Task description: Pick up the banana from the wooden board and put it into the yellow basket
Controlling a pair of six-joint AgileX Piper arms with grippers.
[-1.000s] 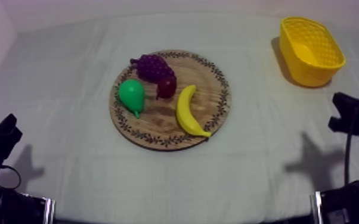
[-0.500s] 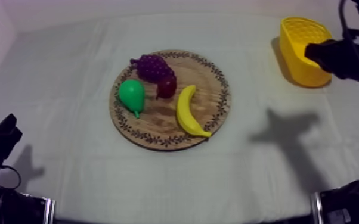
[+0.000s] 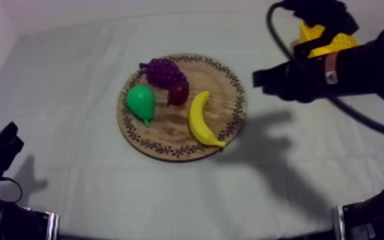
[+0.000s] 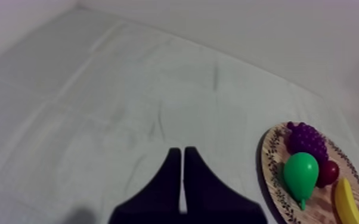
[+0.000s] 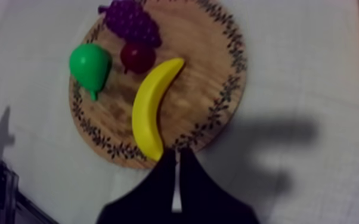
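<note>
My right claw [image 3: 262, 78] hangs over the bench [image 3: 67, 89] in the upper right of the top view. Its arm reaches in from that corner, and the tip is just right of the round wooden board [image 3: 228, 82]. From my right wrist I see its two black fingers [image 5: 158, 184] pressed together in a narrow wedge, gripping nothing. The wedge's tip sits at the board's rim, just beside one end of the banana [image 3: 201, 119].

The banana lies on the board, on its right half in the top view. Its upper end is near the small red fruit [image 3: 178, 93] and its lower end points to the board's lower right rim. The small red fruit touches the grapes [image 3: 162, 71] at the board's upper left. The pear [image 3: 141, 102] lies on the left half, apart from the banana.

The yellow basket [image 3: 336, 43] stands in the upper right corner, well apart from the board and partly hidden behind my right arm. That arm's shadow [image 3: 265, 127] falls on the cloth right of the board.

My left claw [image 3: 3, 143] rests at the lower left edge of the top view, well apart from the board. From my left wrist its fingers [image 4: 164, 190] also lie together in a narrow wedge, gripping nothing, over bare cloth.
</note>
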